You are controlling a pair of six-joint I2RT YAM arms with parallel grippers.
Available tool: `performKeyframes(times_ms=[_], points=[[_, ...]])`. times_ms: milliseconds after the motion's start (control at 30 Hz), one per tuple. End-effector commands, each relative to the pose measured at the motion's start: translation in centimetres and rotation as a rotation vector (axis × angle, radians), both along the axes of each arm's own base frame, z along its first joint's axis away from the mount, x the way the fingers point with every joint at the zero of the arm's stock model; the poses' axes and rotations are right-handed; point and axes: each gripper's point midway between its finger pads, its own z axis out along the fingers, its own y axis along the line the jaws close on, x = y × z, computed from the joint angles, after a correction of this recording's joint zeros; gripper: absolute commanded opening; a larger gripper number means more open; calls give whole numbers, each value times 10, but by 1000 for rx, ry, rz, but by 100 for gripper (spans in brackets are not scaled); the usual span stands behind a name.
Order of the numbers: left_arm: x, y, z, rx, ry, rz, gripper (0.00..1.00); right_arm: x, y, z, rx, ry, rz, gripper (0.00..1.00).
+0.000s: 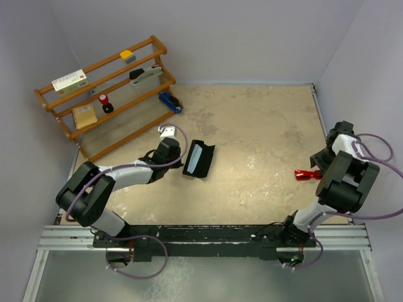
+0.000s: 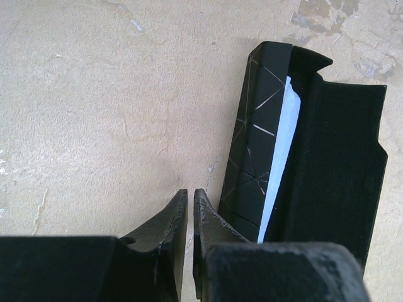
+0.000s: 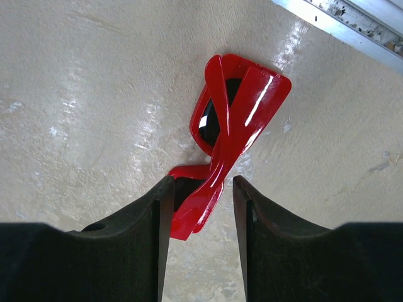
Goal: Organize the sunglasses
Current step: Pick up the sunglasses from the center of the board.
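The red sunglasses (image 1: 307, 174) lie folded on the table at the right; in the right wrist view the sunglasses (image 3: 233, 119) have their arm ends reaching between my fingers. My right gripper (image 3: 201, 182) is open around those ends, its left finger against the frame and a gap on the right side. It sits at the right gripper (image 1: 320, 165) in the top view. The open black case (image 1: 199, 159) lies left of centre with a pale blue cloth (image 2: 280, 151) inside. My left gripper (image 2: 190, 192) is shut and empty, just left of the case (image 2: 327, 157).
A wooden shelf rack (image 1: 107, 82) stands at the back left with a box, a stapler, a notepad and small items. A blue object (image 1: 170, 102) lies near its foot. The table's metal edge (image 3: 352, 25) runs to the right of the sunglasses.
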Motion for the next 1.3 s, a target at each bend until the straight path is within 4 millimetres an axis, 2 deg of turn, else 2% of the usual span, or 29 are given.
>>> performKeyframes(times_ms=[0,433,733,833,1033,1167,1267], points=[[7,-2,16,-18,-51,8,5,-1,2,-7,30,10,-21,45],[9,-4,16,-14,-51,6,6,-2,-1,-17,53,39,-31,43],[11,-6,16,-21,-52,6,6,2,-1,-15,57,19,-19,8],[11,-7,17,-26,-53,3,6,3,-3,-13,41,6,-19,0],[10,-7,20,-27,-60,4,6,8,-7,-4,2,-24,11,0],[8,-9,19,-33,-60,2,6,20,2,7,-26,-47,73,0],[9,-11,19,-41,-63,0,6,32,19,15,-59,-40,150,0]])
